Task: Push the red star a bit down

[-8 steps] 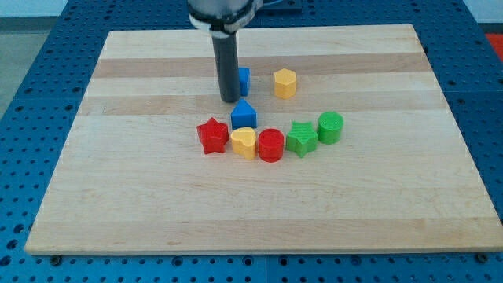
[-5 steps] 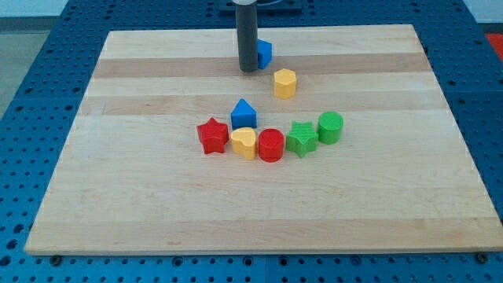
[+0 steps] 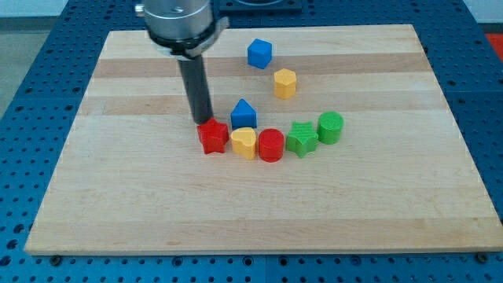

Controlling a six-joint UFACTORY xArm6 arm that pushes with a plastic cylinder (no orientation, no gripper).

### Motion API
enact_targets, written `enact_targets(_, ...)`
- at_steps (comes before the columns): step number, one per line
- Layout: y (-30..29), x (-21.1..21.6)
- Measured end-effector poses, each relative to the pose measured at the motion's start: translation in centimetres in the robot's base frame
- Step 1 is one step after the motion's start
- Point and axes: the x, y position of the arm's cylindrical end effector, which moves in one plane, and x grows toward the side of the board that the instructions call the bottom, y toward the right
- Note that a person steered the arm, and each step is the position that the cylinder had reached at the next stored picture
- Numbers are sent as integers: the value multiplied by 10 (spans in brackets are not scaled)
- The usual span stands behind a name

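Note:
The red star (image 3: 212, 137) lies near the board's middle, at the left end of a row of blocks. My tip (image 3: 203, 120) stands just above the star's upper left, touching or nearly touching its top edge. A yellow heart (image 3: 244, 142) sits right of the star, touching it. A blue house-shaped block (image 3: 244, 113) sits just above the heart, to the right of my tip.
Right of the heart come a red cylinder (image 3: 271, 145), a green star (image 3: 302, 137) and a green cylinder (image 3: 331, 126). A blue cube (image 3: 259, 53) and a yellow hexagon (image 3: 285, 82) lie nearer the view's top. The wooden board (image 3: 118, 196) lies on a blue pegboard.
My tip pushed the blue cube up and to the right, then left it and moved down-left to the red star's top edge. The star has barely moved.

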Motion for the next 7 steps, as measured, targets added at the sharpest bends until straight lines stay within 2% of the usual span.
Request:
enact_targets(1, 20, 1)
enact_targets(3, 20, 29)
enact_targets(5, 47, 32)
enact_targets(7, 3, 40)
